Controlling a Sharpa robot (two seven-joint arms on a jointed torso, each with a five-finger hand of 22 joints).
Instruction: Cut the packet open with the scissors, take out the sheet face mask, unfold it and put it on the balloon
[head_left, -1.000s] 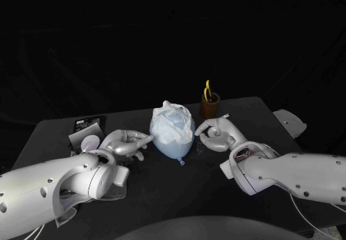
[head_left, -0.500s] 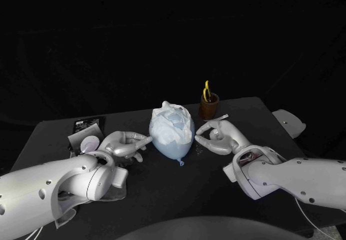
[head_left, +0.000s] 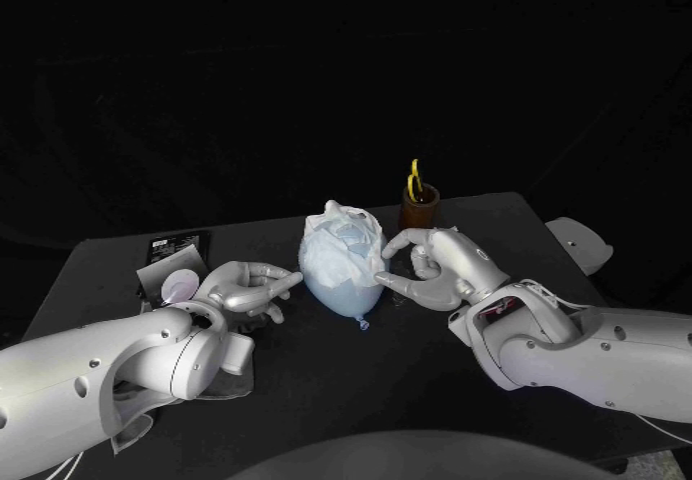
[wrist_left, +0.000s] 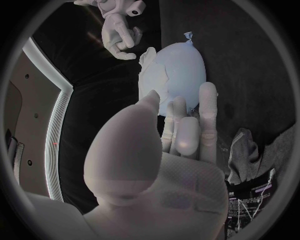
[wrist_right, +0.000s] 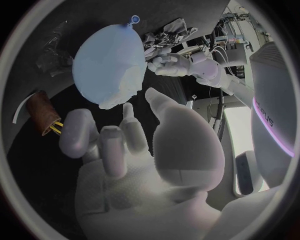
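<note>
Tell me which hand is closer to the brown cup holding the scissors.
The right hand, right next to the brown cup; the left hand is across the balloon from it.

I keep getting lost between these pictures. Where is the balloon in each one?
Head view: the balloon sits mid-table, between the left hand and the right hand.
Left wrist view: the balloon is just past the left hand's fingertips.
Right wrist view: the balloon is beyond the right hand's spread fingers.
Shared landmark: the balloon's knot, also seen from the left wrist and the right wrist.
</note>
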